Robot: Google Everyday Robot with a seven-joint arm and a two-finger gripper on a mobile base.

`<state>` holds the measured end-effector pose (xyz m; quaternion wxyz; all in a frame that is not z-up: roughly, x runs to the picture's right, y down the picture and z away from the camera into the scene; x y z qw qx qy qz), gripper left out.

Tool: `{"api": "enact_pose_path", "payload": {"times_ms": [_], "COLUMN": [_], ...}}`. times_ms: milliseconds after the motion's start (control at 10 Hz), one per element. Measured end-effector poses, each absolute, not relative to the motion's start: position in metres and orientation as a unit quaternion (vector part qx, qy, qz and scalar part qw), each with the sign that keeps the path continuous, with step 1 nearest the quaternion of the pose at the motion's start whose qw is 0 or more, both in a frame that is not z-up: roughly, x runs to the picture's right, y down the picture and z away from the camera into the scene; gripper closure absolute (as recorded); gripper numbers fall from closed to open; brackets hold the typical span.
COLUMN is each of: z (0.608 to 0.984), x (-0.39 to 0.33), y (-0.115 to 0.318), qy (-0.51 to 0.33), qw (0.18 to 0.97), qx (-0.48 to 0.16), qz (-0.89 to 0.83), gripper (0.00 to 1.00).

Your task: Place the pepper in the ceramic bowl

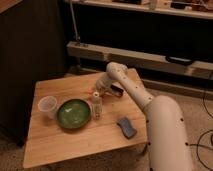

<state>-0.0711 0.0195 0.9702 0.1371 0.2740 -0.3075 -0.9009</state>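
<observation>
The ceramic bowl (73, 113) sits green and glossy on the wooden worktop (55, 145), toward its left half. Behind the bowl and off to its right the white arm (131, 89) bends down, and the pincer (99, 91) is low over the worktop there. The pepper (90, 93), a small orange-red speck, shows right at the pincer's tip, outside the bowl, past its far right rim. Whether the pincer is clenched on it or released, I cannot tell. Look what stands between them: a clear bottle (96, 104), upright, just beside the bowl's right rim. To the bowl's left, a translucent plastic cup (47, 106), close to the rim. To the bowl's right and nearer the camera lies a blue-grey object (126, 127), apart from it.
</observation>
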Motion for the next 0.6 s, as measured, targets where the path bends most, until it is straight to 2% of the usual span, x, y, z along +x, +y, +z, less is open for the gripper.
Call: {"api": "enact_pose_path", "payload": {"times_ms": [200,400,600], "z": [0.966,0.951,0.919], "x": [-0.069,-0.072,-0.079], "y": [0.014,-0.004,-0.036], "qy": [-0.310,-0.306,-0.305], "qw": [0.139,0.147,0.169], "qx": [0.274,0.281,0.298], "qz": [-0.900,-0.898,-0.889], "gripper": [0.98,1.00,1.00]}}
